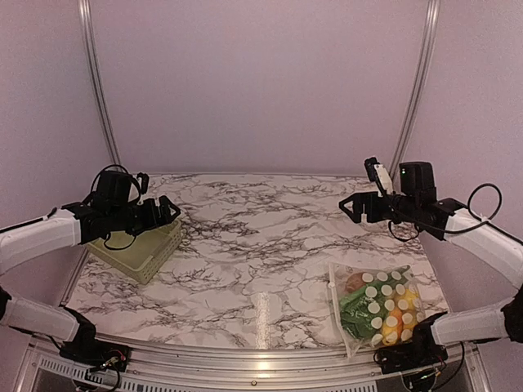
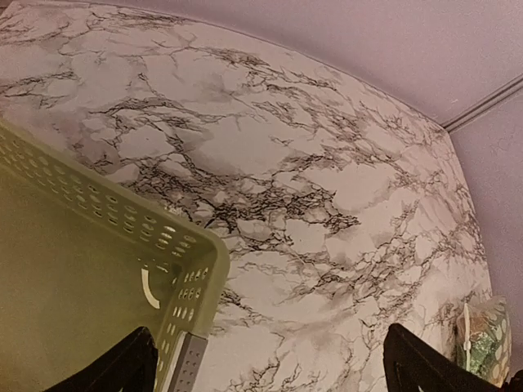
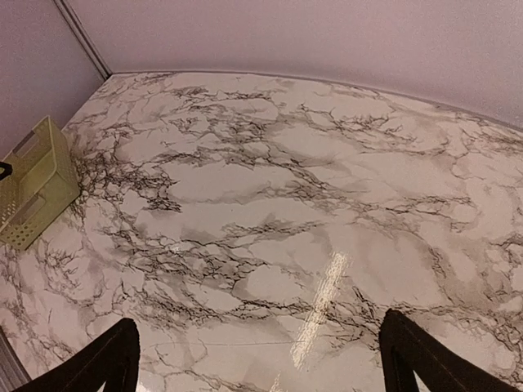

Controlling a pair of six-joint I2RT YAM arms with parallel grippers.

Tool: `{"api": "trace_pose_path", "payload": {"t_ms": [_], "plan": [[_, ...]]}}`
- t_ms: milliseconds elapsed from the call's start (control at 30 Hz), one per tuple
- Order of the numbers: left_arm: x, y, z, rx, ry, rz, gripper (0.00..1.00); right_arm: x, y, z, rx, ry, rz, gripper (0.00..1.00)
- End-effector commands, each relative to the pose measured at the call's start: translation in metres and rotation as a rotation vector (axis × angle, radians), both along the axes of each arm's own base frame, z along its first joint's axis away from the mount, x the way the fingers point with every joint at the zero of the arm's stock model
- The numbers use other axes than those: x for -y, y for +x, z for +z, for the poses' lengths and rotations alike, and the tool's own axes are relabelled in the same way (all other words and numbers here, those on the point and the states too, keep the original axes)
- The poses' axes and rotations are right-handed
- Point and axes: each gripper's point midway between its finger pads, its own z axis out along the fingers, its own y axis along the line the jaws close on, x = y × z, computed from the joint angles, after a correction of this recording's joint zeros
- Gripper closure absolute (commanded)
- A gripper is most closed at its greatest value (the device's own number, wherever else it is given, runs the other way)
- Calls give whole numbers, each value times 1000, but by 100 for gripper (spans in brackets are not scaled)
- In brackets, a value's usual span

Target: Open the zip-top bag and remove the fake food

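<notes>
**Spread wide and aloft, with room all round**

The left pincer (image 1: 169, 211) is released, its two dark fingers (image 2: 118, 363) far apart with nothing between them. It hangs above the far right corner of the pale green basket (image 1: 140, 250), which sits against the left edge of the surface (image 1: 261, 237). The right pincer (image 1: 353, 207) is likewise released and empty, held high over the right side and pointing inward. Between the two lies a broad stretch of bare marble, running back to the rear wall (image 1: 261, 82). The zip-top bag (image 1: 377, 310) lies flat at the near right corner, below the right pincer and well apart from it, its lower end close to the front rim. The fake food (image 1: 356, 317) is inside it, green pieces to the left, orange and yellow to the right. Whether its zip is sealed is hard to make out from here
</notes>
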Motion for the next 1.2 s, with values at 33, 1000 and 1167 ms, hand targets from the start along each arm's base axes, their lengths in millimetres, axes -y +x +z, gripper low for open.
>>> {"api": "trace_pose_path", "payload": {"t_ms": [33, 1000, 1167], "plan": [[50, -8, 40, 103, 3, -207, 1, -16, -22, 14, -7, -38, 89, 1], [412, -195, -35, -15, -470, -925, 17, 6, -47, 2, -31, -154, 35, 1], [427, -204, -55, -84, -527, -915, 26, 9, -46, 1, -28, -155, 30, 1]]}}
